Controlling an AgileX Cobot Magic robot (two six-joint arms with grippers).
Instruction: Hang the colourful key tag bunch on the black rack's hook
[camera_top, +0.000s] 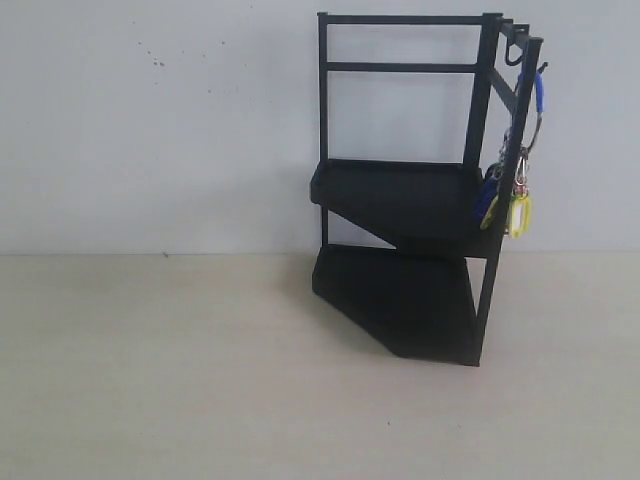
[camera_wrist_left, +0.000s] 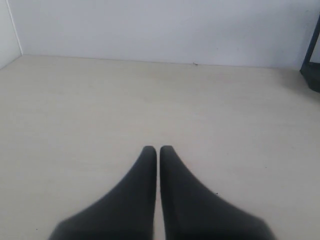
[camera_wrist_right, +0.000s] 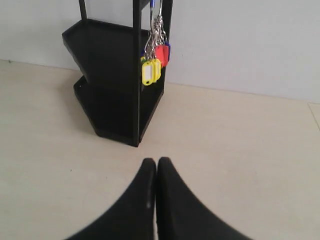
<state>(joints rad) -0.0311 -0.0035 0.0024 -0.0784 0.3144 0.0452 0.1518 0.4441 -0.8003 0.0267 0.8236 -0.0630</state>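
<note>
The black rack (camera_top: 400, 200) stands upright against the white wall, right of the table's middle. The colourful key tag bunch (camera_top: 515, 195) hangs by its blue loop from a hook at the rack's top right corner, yellow tags lowest. In the right wrist view the bunch (camera_wrist_right: 152, 62) dangles beside the rack (camera_wrist_right: 110, 80), well ahead of my right gripper (camera_wrist_right: 156, 162), which is shut and holds nothing. My left gripper (camera_wrist_left: 158, 150) is shut and bare over the table, far from the rack (camera_wrist_left: 312, 70). Neither gripper shows in the exterior view.
The pale wooden table (camera_top: 150, 370) runs up to the white wall (camera_top: 150, 120) behind. A second wall meets it at a corner in the left wrist view.
</note>
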